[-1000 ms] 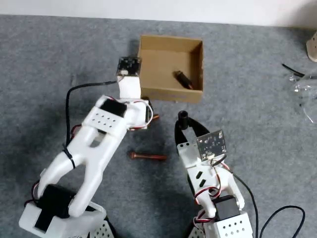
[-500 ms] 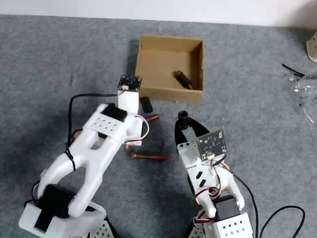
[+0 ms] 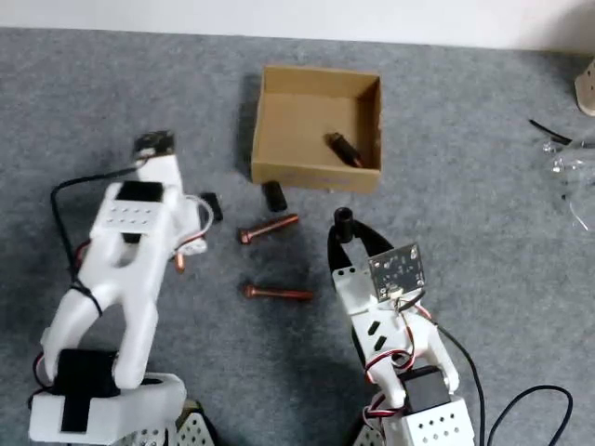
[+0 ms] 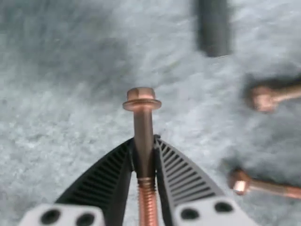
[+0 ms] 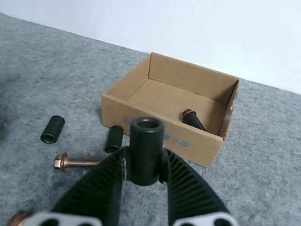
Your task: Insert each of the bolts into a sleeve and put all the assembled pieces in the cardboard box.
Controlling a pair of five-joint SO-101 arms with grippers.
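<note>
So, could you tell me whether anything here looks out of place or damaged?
Nothing stands out. The left gripper grips a bolt, the right gripper a sleeve, both held squarely; the cardboard box is intact, with one assembled piece inside.

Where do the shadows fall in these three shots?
High view: the cardboard box casts a soft shadow on the carpet beside its left wall. Left wrist view: dark shadow pools around a loose bolt. Right wrist view: soft, even light, faint shadow by a loose sleeve.
</note>
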